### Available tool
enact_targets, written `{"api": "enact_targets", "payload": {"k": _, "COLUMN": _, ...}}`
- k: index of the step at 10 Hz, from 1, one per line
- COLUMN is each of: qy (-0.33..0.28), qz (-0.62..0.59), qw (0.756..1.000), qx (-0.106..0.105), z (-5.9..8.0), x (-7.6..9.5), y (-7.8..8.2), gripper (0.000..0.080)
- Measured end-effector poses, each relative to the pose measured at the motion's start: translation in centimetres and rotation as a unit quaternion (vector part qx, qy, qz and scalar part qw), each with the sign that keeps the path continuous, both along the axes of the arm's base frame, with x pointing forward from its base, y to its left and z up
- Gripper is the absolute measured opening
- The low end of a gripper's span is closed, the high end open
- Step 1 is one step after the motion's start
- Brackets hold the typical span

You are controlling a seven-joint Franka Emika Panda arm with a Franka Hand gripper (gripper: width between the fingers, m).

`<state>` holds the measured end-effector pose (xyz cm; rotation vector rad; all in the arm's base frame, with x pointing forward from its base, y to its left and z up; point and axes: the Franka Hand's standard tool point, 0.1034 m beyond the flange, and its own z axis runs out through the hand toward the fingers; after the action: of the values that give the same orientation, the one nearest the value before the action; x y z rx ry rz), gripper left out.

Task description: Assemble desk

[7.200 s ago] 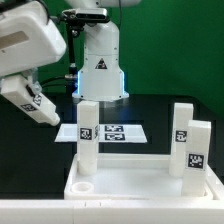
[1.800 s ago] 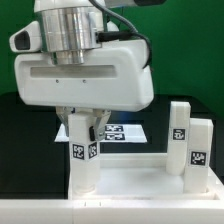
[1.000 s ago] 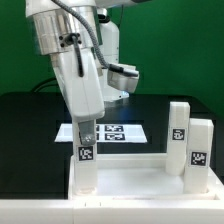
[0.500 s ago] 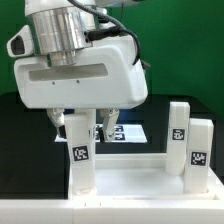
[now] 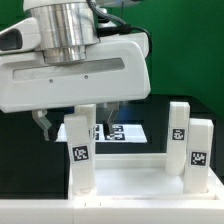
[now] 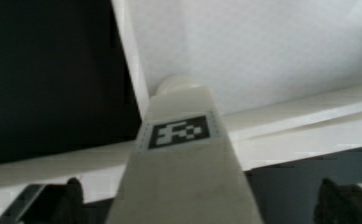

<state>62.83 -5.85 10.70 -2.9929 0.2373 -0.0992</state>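
Note:
The white desk top (image 5: 130, 186) lies at the front of the black table. One white tagged leg (image 5: 78, 150) stands upright in its corner socket at the exterior view's left. My gripper (image 5: 76, 122) hangs over this leg, open, one finger (image 5: 42, 122) on each side with a gap to the leg. In the wrist view the leg (image 6: 187, 160) rises between the two dark fingertips (image 6: 53, 205) of the gripper (image 6: 199, 205), with the desk top's rim (image 6: 302, 112) behind. Two more tagged legs (image 5: 179, 135) (image 5: 197, 150) stand at the exterior view's right.
The marker board (image 5: 120, 131) lies on the table behind the desk top, partly hidden by my hand. The bulky white hand fills the upper part of the exterior view and hides the robot base. Black table (image 6: 45, 80) shows beside the desk top.
My hand has turned about the left leg from edge-on to broadside and come a little lower. The fingers now stand apart from the leg. The leg my gripper held now stands in the front left socket, and the desk top has shifted slightly.

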Motion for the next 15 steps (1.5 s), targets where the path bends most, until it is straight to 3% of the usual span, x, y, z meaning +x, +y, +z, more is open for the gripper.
{"api": "enact_targets", "payload": {"k": 1, "qy": 0.003, "qz": -0.021, "qw": 1.0, "qx": 0.002, "z": -0.01, "x": 0.0, "y": 0.03, "gripper": 0.0526}}
{"api": "enact_targets", "payload": {"k": 2, "qy": 0.008, "qz": -0.057, "qw": 0.998, "qx": 0.005, "z": -0.03, "x": -0.01, "y": 0.03, "gripper": 0.0326}}
{"api": "enact_targets", "payload": {"k": 3, "qy": 0.013, "qz": -0.101, "qw": 0.995, "qx": 0.008, "z": -0.04, "x": 0.0, "y": 0.04, "gripper": 0.0284}}
{"api": "enact_targets", "payload": {"k": 5, "qy": 0.023, "qz": -0.17, "qw": 0.985, "qx": 0.014, "z": -0.05, "x": 0.0, "y": 0.05, "gripper": 0.0284}}
{"api": "enact_targets", "payload": {"k": 6, "qy": 0.032, "qz": -0.251, "qw": 0.967, "qx": 0.017, "z": -0.01, "x": 0.09, "y": 0.14, "gripper": 0.0284}}
{"api": "enact_targets", "payload": {"k": 7, "qy": 0.046, "qz": -0.365, "qw": 0.929, "qx": 0.026, "z": 0.02, "x": 0.11, "y": 0.21, "gripper": 0.0284}}
{"api": "enact_targets", "payload": {"k": 9, "qy": 0.075, "qz": -0.551, "qw": 0.829, "qx": 0.055, "z": -0.15, "x": 0.2, "y": 0.28, "gripper": 0.0284}}
{"api": "enact_targets", "payload": {"k": 11, "qy": 0.082, "qz": -0.597, "qw": 0.796, "qx": 0.062, "z": -0.19, "x": 0.22, "y": 0.32, "gripper": 0.0284}}
{"api": "enact_targets", "payload": {"k": 12, "qy": 0.082, "qz": -0.597, "qw": 0.796, "qx": 0.062, "z": -0.19, "x": 0.22, "y": 0.3, "gripper": 0.0284}}
{"api": "enact_targets", "payload": {"k": 13, "qy": 0.079, "qz": -0.561, "qw": 0.822, "qx": 0.056, "z": -0.24, "x": 0.13, "y": 0.34, "gripper": 0.0284}}
{"api": "enact_targets", "payload": {"k": 15, "qy": 0.068, "qz": -0.378, "qw": 0.923, "qx": 0.026, "z": 0.2, "x": 0.15, "y": 0.52, "gripper": 0.0551}}
